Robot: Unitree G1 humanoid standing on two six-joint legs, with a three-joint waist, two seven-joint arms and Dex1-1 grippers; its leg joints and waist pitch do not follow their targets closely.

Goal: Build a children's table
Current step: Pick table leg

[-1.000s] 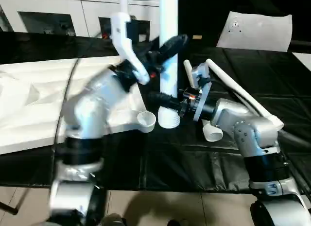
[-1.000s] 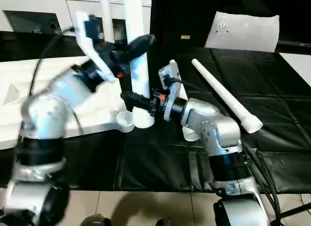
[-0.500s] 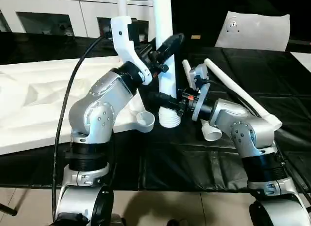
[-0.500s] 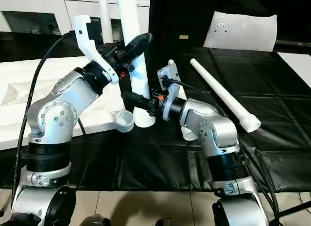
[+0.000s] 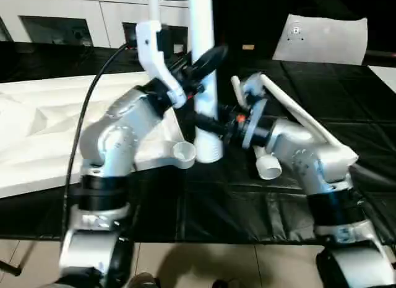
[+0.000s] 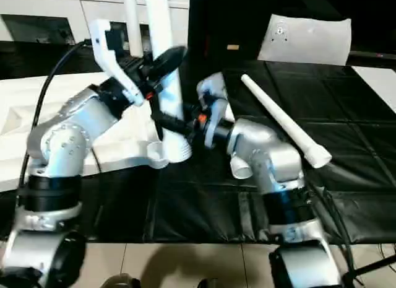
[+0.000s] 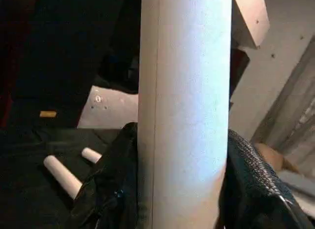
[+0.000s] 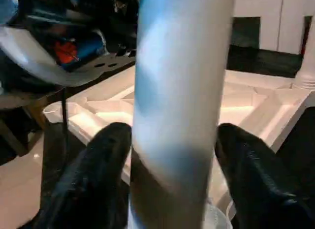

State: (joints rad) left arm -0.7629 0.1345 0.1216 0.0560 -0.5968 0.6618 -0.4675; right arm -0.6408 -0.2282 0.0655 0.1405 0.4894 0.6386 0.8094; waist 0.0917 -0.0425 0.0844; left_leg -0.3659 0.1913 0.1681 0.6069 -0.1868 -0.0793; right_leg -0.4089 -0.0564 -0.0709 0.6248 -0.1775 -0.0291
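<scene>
Presently, listed from the robot outward:

1. Black quilted table cover (image 5: 216, 207), bearing everything below.
2. Round corner socket (image 5: 184, 152) at the near corner of the white ribbed plastic tabletop (image 5: 37, 133), which lies underside up. Contents: none; the cup is open and empty.
3. Upright tapered white tube leg (image 5: 206, 99), wide end held in the air just beside that socket, not in it. Change: against the picture of half a second ago, the wide end is slightly closer to the socket, though the step is small. Judgement: this is the seating step, and the leg has yet to be brought over the rim and pressed in.
4. Right gripper (image 5: 207, 124), low on the leg near its wide end. Whether it clamps the tube or only straddles it cannot be told.
5. Left gripper (image 5: 199, 64), higher up, closed on the same leg with the tube between its black fingers (image 7: 256, 179).
6. Two loose white legs on the cover to the right: one long leg (image 5: 303, 124) lying aslant, and one open leg end (image 5: 267, 167) by the right forearm.
7. Second upright white leg (image 5: 154, 3), farther back; appears seated in a far socket of the tabletop.
8. Flat white sheet with a small hole (image 5: 322, 40), far right.
9. White cabinet with glass doors (image 5: 62, 21), at the back.
</scene>
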